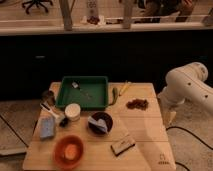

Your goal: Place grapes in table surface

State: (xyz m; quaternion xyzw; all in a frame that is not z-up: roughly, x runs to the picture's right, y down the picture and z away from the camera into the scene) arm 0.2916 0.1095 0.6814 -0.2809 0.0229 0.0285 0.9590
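The grapes (137, 104), a small dark reddish-brown bunch, lie on the light tan wooden table surface (145, 127) near its right edge, just right of the green tray. My white arm (187, 87) comes in from the right. The gripper (170, 118) hangs downward at the table's right edge, to the right of the grapes and a little nearer the camera, apart from them. Nothing shows in the gripper.
A green tray (82, 92) with a utensil stands at the back of the table. A yellow-green vegetable (114, 95) lies beside it. A white cup (73, 111), dark bowl (100, 122), orange bowl (68, 150), blue sponge (47, 127) and light tan block (122, 145) fill the left and middle.
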